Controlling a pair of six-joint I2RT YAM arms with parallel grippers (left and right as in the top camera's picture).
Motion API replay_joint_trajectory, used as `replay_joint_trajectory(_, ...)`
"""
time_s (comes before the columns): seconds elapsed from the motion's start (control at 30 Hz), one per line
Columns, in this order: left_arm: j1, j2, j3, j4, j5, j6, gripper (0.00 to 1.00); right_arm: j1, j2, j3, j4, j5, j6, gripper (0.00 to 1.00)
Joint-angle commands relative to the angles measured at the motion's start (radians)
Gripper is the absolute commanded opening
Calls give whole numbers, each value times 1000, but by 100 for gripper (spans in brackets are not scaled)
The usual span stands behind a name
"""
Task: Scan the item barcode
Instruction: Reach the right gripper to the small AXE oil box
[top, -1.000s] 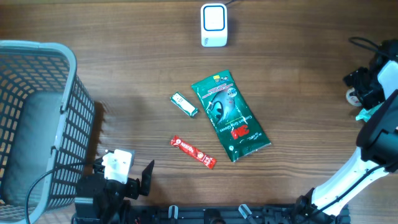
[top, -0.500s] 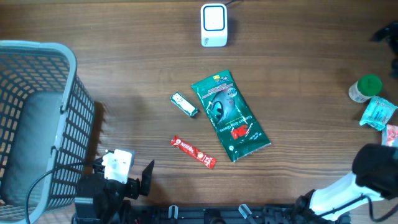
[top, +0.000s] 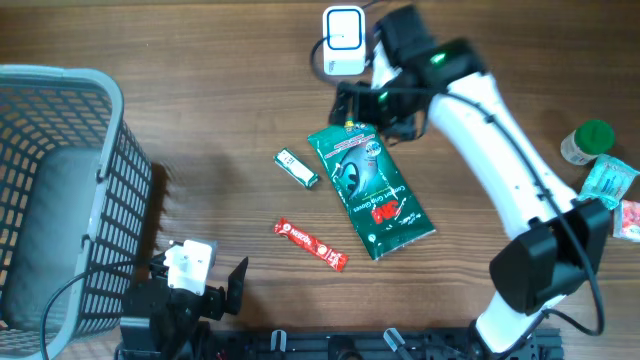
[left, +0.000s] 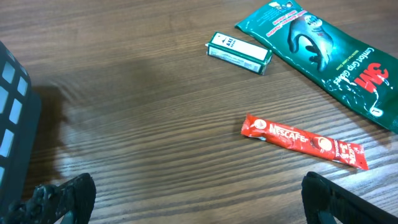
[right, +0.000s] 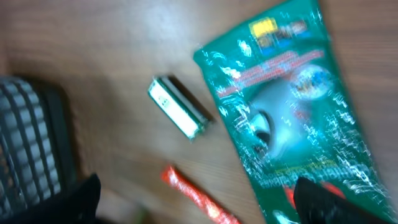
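Note:
A white barcode scanner (top: 343, 40) stands at the table's far edge. The items lie mid-table: a green 3M packet (top: 370, 185), a small green-and-white box (top: 296, 167) and a red Nescafe stick (top: 311, 244). My right gripper (top: 370, 110) hovers open over the packet's top end, just in front of the scanner. The blurred right wrist view shows the packet (right: 292, 106), box (right: 177, 109) and stick (right: 199, 199) below its open, empty jaws (right: 202, 205). At the near left, my left gripper (left: 199, 202) is open and empty, short of the stick (left: 305, 142).
A grey mesh basket (top: 60, 190) fills the left side, close beside the left arm. At the right edge sit a green-capped bottle (top: 590, 140), a teal packet (top: 608, 182) and a red item (top: 630, 218). The right arm spans from bottom right to top centre.
The right arm has swung from the right edge, past the bottle and teal packet, to the top centre above the green packet. The left arm and the items are unmoved.

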Motion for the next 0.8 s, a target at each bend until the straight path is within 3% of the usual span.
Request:
replay_joint_trajectory(0.0, 3, -5, -1, 3, 9, -6, 100, 116, 8, -179, 157, 11, 61, 100)
replay_joint_trajectory(0.13, 3, -5, -1, 4, 9, -6, 100, 212, 8, -311, 324, 12, 11, 100)
replay_joint_trajectory(0.33, 3, -5, -1, 4, 9, -6, 100, 278, 8, -318, 436, 153, 4, 99)
replay_joint_trajectory(0.57, 3, -5, -1, 3, 9, -6, 100, 288, 42, -318, 610, 377, 6, 21)
replay_joint_trajectory(0.67, 3, -5, -1, 3, 9, -6, 100, 288, 123, -318, 715, 417, 92, 6)
replay_joint_trajectory(0.77, 3, -5, -1, 4, 9, -6, 100, 288, 210, -318, 815, 417, 90, 5)
